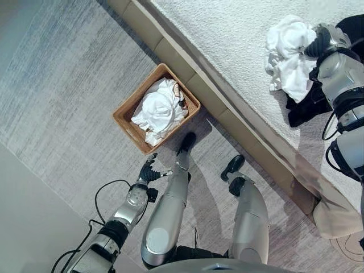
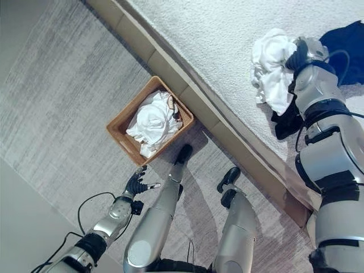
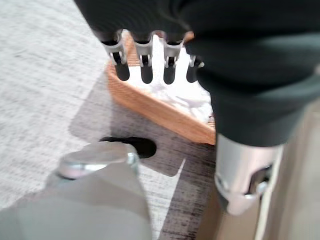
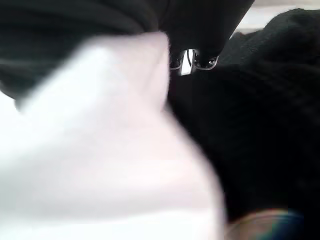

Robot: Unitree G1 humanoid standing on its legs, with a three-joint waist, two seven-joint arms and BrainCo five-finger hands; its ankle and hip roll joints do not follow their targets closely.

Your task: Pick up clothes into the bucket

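grey carpet (image 1: 62, 85) covers the floor, with a bed (image 1: 239, 40) in a white textured cover running diagonally across the upper right, tan base along its edge. a woven tan basket (image 1: 126, 116) sits on the carpet right against that base, and it's got a crumpled white cloth (image 1: 156, 111) in it, bunched into a lump that pretty much fills the basket and lies below the rim.

up on the bed there's a second white garment (image 1: 287, 57), all rumpled and folded over itself, lying partly on top of a dark garment (image 1: 304, 108), which looks black in one eye and navy at its far end in the other. right hand (image 2: 300, 52) is at the edge of the white one, touching it. white fabric bulges up close against the hand in the right wrist view, with dark cloth beside it, but the fingers are buried, so can't tell if it's got a grip or not.

left hand (image 2: 136, 183) hangs low over the carpet just beside the basket's near corner, fingers straight and relaxed, holding nothing.
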